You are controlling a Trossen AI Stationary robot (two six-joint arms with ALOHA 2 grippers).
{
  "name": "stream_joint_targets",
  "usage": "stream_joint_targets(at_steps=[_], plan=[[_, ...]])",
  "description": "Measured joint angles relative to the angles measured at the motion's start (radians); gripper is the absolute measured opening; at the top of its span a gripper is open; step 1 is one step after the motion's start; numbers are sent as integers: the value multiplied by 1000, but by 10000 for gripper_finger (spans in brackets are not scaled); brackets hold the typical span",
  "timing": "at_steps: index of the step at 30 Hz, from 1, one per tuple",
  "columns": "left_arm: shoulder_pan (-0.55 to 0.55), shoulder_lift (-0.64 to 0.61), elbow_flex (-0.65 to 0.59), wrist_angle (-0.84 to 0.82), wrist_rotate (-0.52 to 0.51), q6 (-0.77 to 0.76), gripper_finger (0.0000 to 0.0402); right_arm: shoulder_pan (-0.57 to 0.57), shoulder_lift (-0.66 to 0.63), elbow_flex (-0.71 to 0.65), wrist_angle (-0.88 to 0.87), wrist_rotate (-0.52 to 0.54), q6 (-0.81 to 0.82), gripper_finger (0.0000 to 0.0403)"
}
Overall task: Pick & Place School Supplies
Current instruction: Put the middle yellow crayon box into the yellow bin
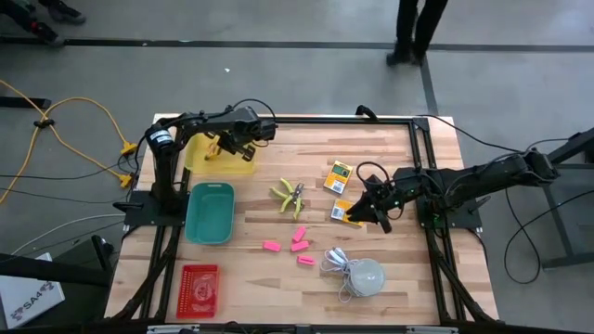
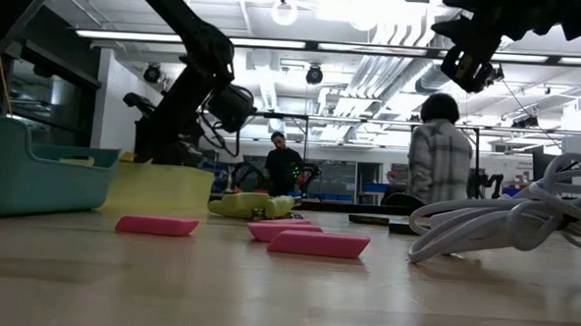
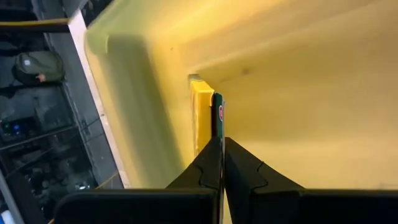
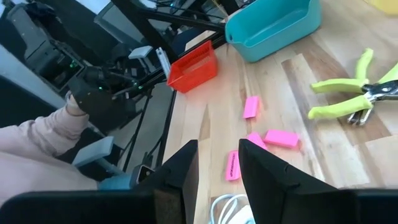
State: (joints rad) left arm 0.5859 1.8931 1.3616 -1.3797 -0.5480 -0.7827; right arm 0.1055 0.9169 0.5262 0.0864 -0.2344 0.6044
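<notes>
Placing comes next: my left jaws (image 3: 219,163), clamped on a yellow-and-green box (image 3: 206,118) inside the yellow bin (image 3: 298,81), must open; my right jaws (image 4: 217,168) stand part-open, empty.

This is a robotics lab or workshop rather than a home. At the bottom of the high view, a wooden worktable (image 1: 278,278) in a black metal frame stands on a bare grey floor, with a yellow cable (image 1: 65,130) trailing at the left. Across the low view's upper part run exposed ducts and strip lights (image 2: 276,41), and a person in a plaid shirt (image 2: 440,155) stands among equipment at right of centre.
</notes>
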Motion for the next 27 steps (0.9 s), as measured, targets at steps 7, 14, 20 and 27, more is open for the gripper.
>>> stream_joint_targets(at_steps=[7,14,20,27], plan=[[-9,-1,6,0,-8,1,1,0,0,0,0,-33,0,103],[-9,-1,6,-1,-7,8,1,0,0,0,0,-33,0,103],[-9,-1,6,-2,-2,8,1,0,0,0,0,-37,0,103],[-9,-1,5,-4,1,58,2,1,0,0,0,-61,0,103]])
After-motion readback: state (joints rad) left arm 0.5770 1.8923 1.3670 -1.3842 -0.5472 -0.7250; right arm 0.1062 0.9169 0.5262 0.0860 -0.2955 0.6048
